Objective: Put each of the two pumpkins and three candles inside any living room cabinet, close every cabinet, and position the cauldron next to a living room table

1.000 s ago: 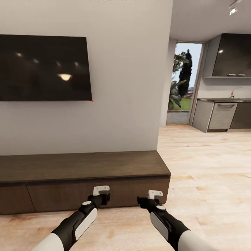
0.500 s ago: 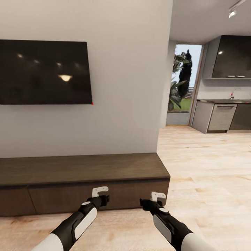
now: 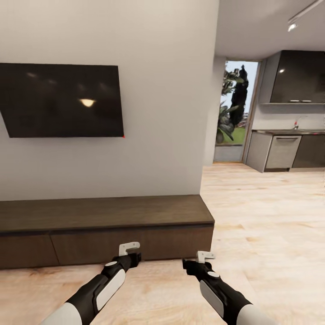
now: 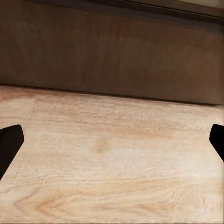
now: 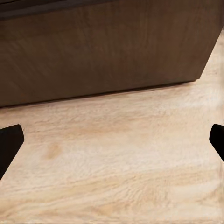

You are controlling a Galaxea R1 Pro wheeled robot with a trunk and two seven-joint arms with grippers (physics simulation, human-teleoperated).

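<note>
Both jaws spread wide and empty: in each wrist view, black fingertips at opposite picture edges with bare floor between. Left gripper point(image 3: 129, 248) and right gripper point(image 3: 205, 256) held low and forward over the light wood plank floor point(image 3: 271, 234).

Landmark: long, low, dark brown wood cabinet point(image 3: 104, 225) with flat top and plain handleless fronts, set against the white wall point(image 3: 162, 113) under the black wall-mounted TV point(image 3: 61, 100).

- Cabinet directly ahead of both grippers, long axis running across the head view, left to right.
- Left gripper near the front face, short of touching; a floor strip between, per the left wrist view point(image 4: 112, 51).
- Right gripper a little further back, facing the right end corner of the cabinet point(image 5: 107, 51).
- All visible fronts closed; top bare.
- Grey kitchen units point(image 3: 284, 151) well beyond the cabinet's right end, through the opening.

Judgement: nothing held, so no placing step in hand. Left arm nearer and more squarely on a front, hence likelier choice for opening it. With no handles, expect an edge grip, prone to slip.
</note>
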